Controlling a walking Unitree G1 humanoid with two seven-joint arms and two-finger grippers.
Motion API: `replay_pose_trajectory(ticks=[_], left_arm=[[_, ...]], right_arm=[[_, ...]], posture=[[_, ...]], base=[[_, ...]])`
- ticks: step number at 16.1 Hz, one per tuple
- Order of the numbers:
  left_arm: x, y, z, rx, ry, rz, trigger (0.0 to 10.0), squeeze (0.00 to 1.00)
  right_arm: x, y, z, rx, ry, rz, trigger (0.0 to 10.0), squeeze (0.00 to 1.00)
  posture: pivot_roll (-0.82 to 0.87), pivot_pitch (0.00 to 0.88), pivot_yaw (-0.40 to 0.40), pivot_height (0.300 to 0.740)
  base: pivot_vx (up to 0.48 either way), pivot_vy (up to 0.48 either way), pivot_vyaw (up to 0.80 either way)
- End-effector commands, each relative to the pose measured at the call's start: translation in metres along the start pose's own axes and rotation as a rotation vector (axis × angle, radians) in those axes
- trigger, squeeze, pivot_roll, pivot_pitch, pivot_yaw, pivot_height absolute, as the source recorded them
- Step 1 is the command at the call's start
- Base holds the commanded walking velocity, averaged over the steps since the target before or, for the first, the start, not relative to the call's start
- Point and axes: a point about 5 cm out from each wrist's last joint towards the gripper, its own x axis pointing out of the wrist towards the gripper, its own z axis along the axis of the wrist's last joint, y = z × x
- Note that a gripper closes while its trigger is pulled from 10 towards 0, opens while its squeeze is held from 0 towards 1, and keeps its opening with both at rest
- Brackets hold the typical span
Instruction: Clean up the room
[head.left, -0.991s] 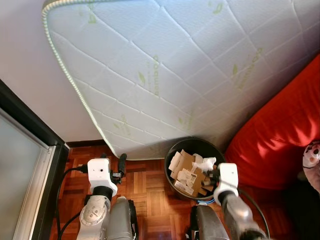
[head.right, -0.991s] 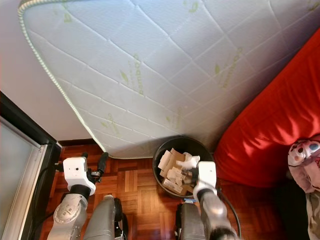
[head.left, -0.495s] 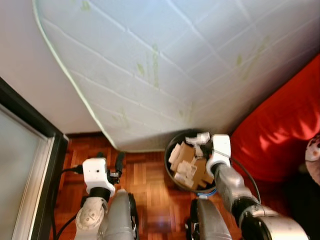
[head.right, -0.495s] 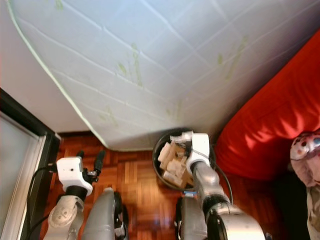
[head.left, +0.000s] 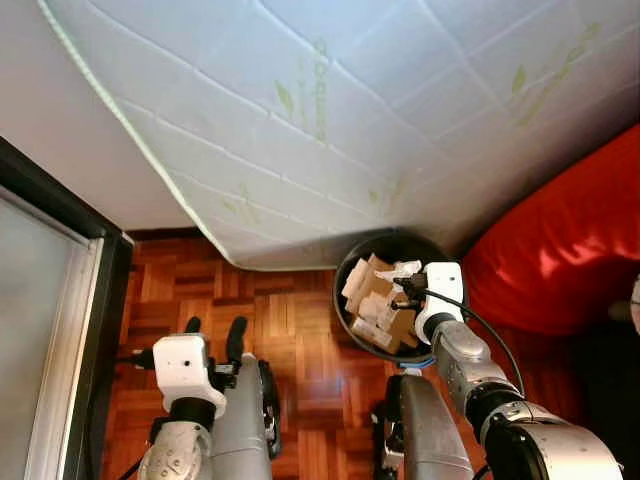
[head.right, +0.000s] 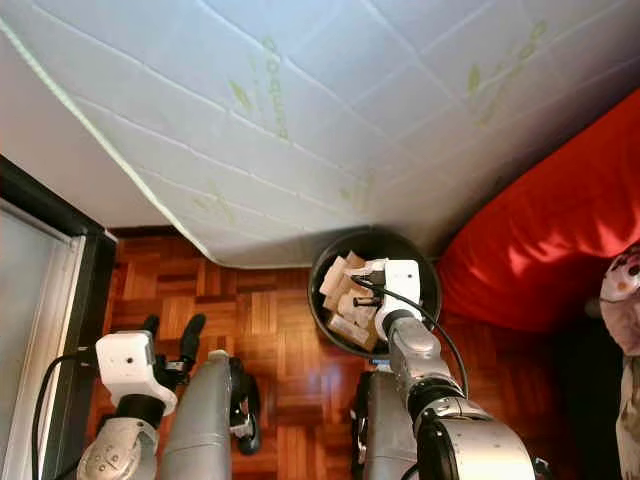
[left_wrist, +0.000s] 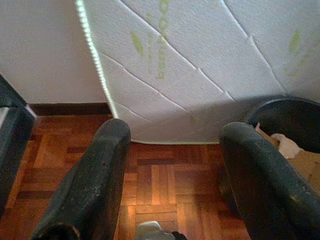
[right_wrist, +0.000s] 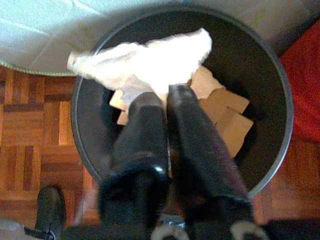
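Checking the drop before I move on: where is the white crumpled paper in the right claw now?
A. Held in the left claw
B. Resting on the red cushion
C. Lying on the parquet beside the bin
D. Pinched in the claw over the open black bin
D: in the right wrist view the right claw is shut on the white crumpled paper, directly above the black bin and the cardboard scraps inside it.

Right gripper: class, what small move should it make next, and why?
Probably open its fingers. The right gripper is pinched on a white crumpled paper directly above the black bin of cardboard scraps, so the paper should drop inside.
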Motion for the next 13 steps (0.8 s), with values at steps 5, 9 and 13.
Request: replay_pose_trajectory(ticks=[5, 9, 13], left_arm=[[-0.0111, 0.0013, -0.0039, 0.002, 0.064, 0.021, 10.0, 0.00], [-0.0067, 0.0026, -0.0029, 0.005, 0.070, 0.022, 10.0, 0.00], [-0.0016, 0.0008, -0.0030, 0.013, 0.070, 0.008, 10.0, 0.00]], right_arm=[[-0.0018, 0.0028, -0.0113, -0.013, 0.061, 0.019, 10.0, 1.00], [-0.0007, 0.0059, -0.0086, -0.020, 0.058, 0.033, 10.0, 1.00], [-0.0016, 0.0036, -0.0113, -0.028, 0.066, 0.021, 10.0, 1.00]], posture=[[0.10, 0.523, 0.000, 0.637], [0.10, 0.507, 0.002, 0.637], [0.10, 0.489, 0.013, 0.637]], base=[[0.000, 0.000, 0.00], [0.000, 0.000, 0.00], [0.000, 0.000, 0.00]])
